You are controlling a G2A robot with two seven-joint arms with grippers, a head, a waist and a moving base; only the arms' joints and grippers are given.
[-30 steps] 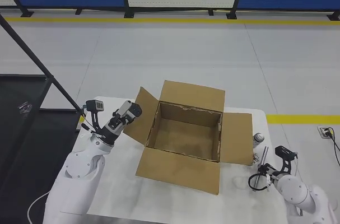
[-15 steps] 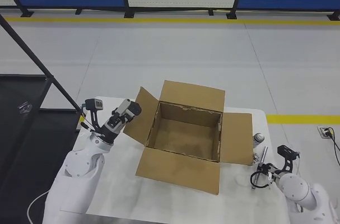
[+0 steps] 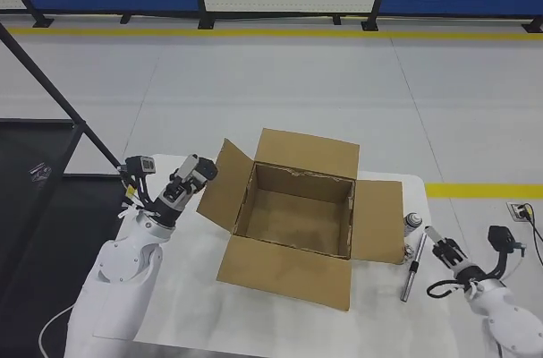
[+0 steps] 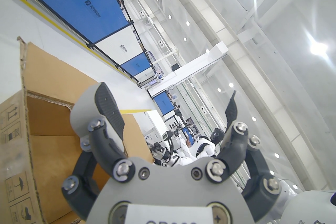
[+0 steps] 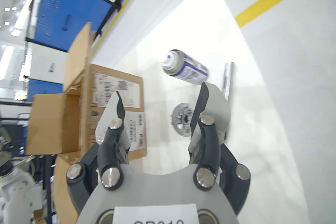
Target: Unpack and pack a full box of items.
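Brown cardboard box (image 3: 284,268), white table (image 3: 189,288), grey-and-blue spray can (image 5: 185,69), silver rod (image 5: 227,79)

Top looks down; both wrist views, seemingly low, share box (image 3: 284,273).

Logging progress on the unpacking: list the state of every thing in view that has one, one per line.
Brown cardboard box: open, flaps spread outward, floor bare.
Grey spray can with blue label: standing on the white table, apart from the box.
Silver metal rod: lying flat on the table.
Round toothed metal disc: lying flat beside the can.
Left hand: open, empty.
Right hand: open, empty.
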